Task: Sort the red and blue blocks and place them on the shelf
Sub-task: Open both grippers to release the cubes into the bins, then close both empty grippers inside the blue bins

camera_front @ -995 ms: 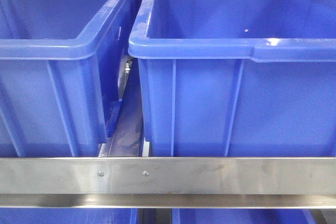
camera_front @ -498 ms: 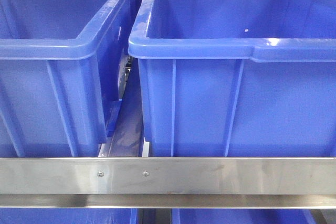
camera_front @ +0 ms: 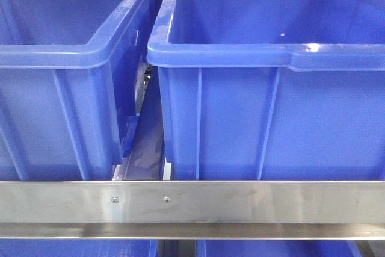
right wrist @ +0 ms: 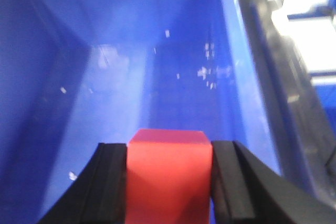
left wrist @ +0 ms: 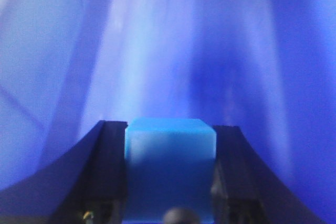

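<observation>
In the left wrist view the blue block [left wrist: 170, 145] sits clamped between the two black fingers [left wrist: 107, 171] of my left gripper [left wrist: 170, 129], with blue bin walls blurred behind it. In the right wrist view my right gripper [right wrist: 169, 148] is shut on the red block [right wrist: 169, 174], held over the inside of a blue bin [right wrist: 131, 66]. The front view shows the shelf's steel front rail [camera_front: 192, 201] with two screws and neither gripper nor block.
Two big blue plastic bins stand side by side on the shelf, the left bin [camera_front: 60, 58] and the right bin [camera_front: 271, 52], with a narrow gap [camera_front: 147, 142] between them. More blue bins [camera_front: 264, 248] sit on the tier below. A steel frame edge [right wrist: 273, 40] runs along the right bin's side.
</observation>
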